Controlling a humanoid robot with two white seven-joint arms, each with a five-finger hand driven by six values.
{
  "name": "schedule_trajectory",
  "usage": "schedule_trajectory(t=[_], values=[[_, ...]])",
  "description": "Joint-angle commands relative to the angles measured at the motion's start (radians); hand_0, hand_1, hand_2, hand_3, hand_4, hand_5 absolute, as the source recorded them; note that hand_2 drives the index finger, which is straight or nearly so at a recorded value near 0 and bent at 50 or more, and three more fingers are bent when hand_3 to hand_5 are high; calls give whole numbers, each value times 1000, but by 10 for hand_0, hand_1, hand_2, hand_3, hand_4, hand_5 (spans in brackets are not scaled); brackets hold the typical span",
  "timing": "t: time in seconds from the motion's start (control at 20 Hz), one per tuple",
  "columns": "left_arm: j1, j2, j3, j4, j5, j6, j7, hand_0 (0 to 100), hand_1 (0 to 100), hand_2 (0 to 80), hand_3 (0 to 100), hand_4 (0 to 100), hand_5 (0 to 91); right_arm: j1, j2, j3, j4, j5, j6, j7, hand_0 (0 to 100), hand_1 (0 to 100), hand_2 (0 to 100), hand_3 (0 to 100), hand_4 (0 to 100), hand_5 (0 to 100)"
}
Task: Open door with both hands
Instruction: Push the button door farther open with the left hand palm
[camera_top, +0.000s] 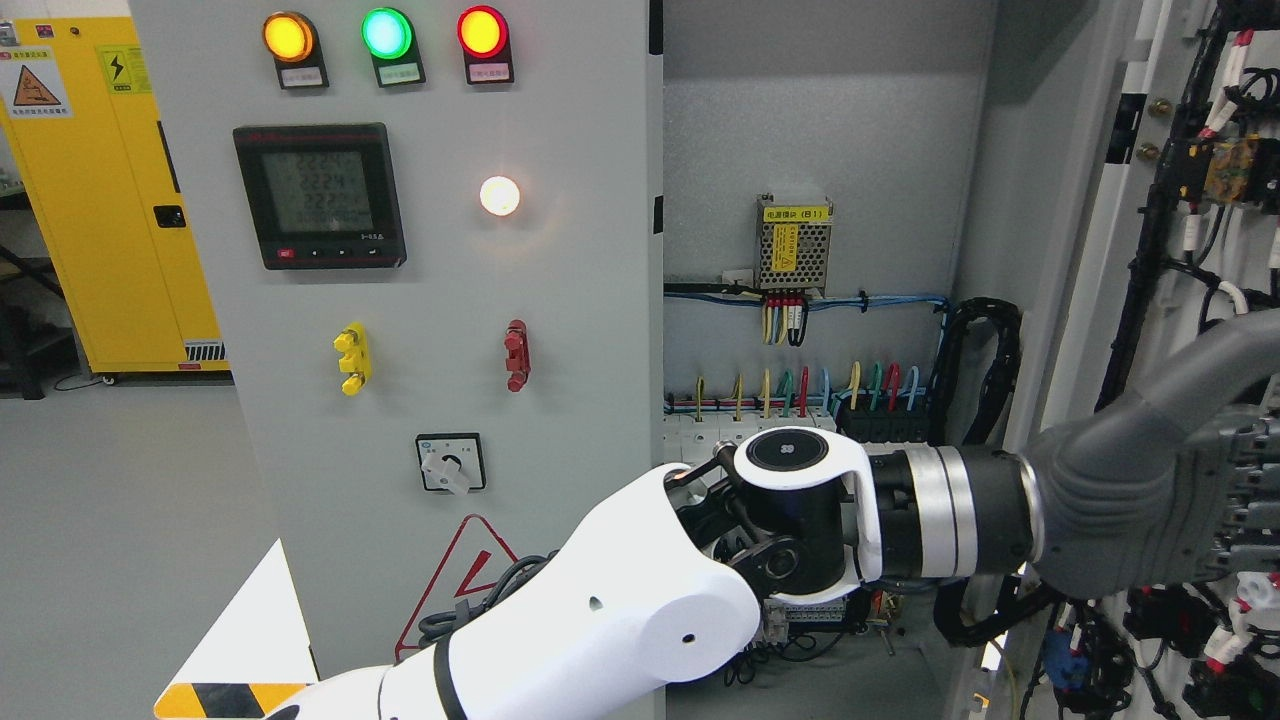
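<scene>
The left hand (1150, 520) reaches across to the open door (1180, 250) right of the grey cabinet (820, 150), likely to push it wider. I cannot tell if its fingers are spread or curled.

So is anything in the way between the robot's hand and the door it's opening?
Nothing visible is. The left hand, reaching across from the lower left, is already up against the inside of the open right door, which has swung out to the right. Its fingers are hard to make out. The right hand isn't in view.
</scene>
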Motion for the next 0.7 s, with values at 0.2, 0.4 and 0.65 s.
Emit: schedule_trajectory(t=[0.2,0.4,0.65], values=[[-14,-45,-47,77,-3,-17,-7,0,0,0,0,0,0,0,0,0,0,0,0,0,213,67,0,0,0,0],[-22,-40,-30,77,-2,-16,-6,0,0,0,0,0,0,-1,0,0,0,0,0,0,213,67,0,0,0,0],[-11,-9,91,62,0,-2,-1,0,0,0,0,0,0,-2,0,0,0,0,0,0,213,66,0,0,0,0]])
